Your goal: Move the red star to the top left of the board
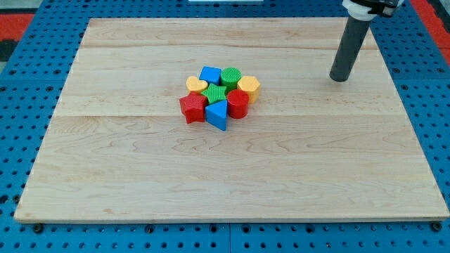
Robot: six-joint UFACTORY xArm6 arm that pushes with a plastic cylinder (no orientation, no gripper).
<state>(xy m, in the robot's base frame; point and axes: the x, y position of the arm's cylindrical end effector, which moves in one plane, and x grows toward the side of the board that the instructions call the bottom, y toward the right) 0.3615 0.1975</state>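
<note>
Wooden board (140, 183) on blue pegboard carries eight clustered blocks, two each of red, blue, green and yellow: red star (193, 108) at the cluster's left, near centre. Beyond, my tip (340, 79) stands well apart, touching nothing.

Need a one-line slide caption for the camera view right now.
My tip sits toward the view's upper right, apart from the central block cluster, with the red star on its left edge.

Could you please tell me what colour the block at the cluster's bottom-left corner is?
Red: the red star, seen in the only camera view.
</note>
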